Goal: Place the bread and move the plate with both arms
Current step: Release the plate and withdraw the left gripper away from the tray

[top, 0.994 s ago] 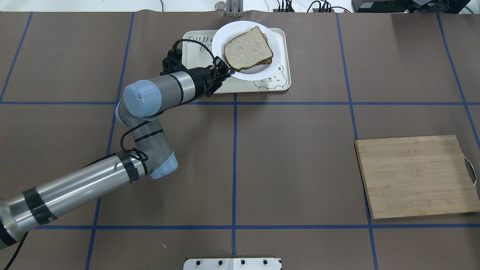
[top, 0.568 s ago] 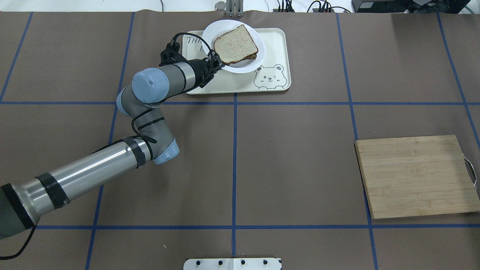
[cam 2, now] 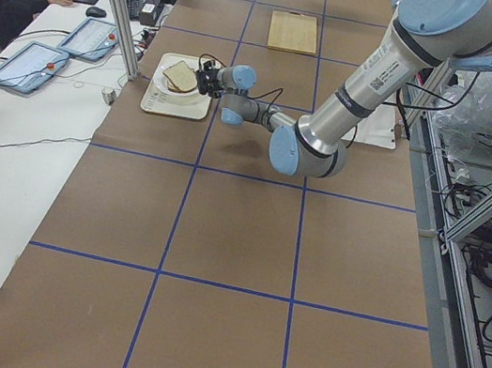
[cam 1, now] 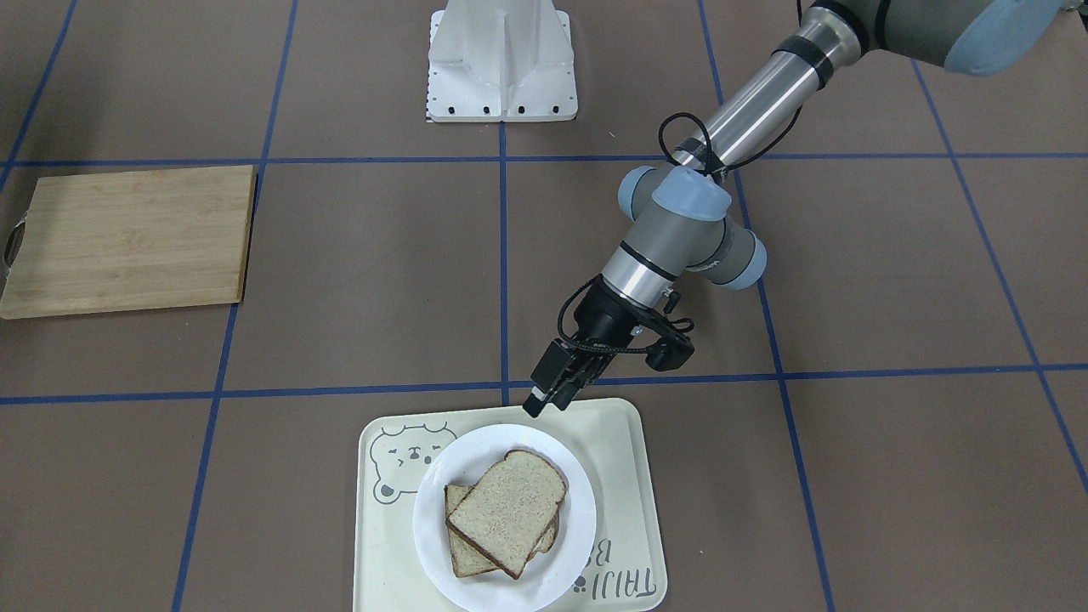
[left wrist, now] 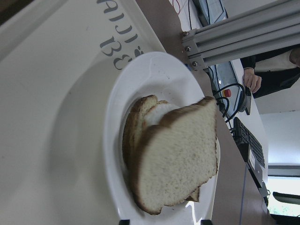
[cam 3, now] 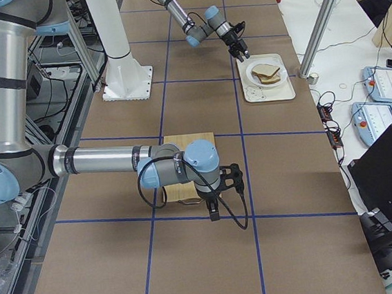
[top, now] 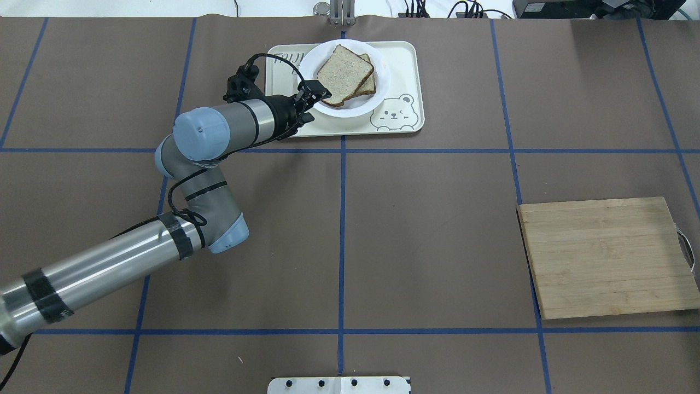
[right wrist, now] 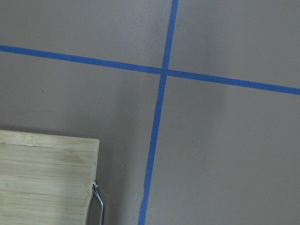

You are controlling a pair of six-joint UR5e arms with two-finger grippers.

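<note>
At the tray's robot-side rim, the left gripper (cam 1: 548,398) hovers just beside the plate (cam 1: 429,518), jaws apparently parted and pinching nothing. The plate rests on the tray (cam 1: 625,476); the bread (cam 1: 507,501) lies on it, atop a second slice (cam 1: 463,557). Judged step: release and retreat. Withdraw level and straight back so the rim is not dragged. The plate crowds the tray's operator-side edge; open table lies behind the wrist. Right gripper (cam 3: 215,213), by the cutting board (cam 3: 188,141): empty; whether open or closed cannot be told.

Bright, even light casts only soft, faint shadows. In the left wrist view the bread (left wrist: 180,159) looks slightly blurred.
</note>
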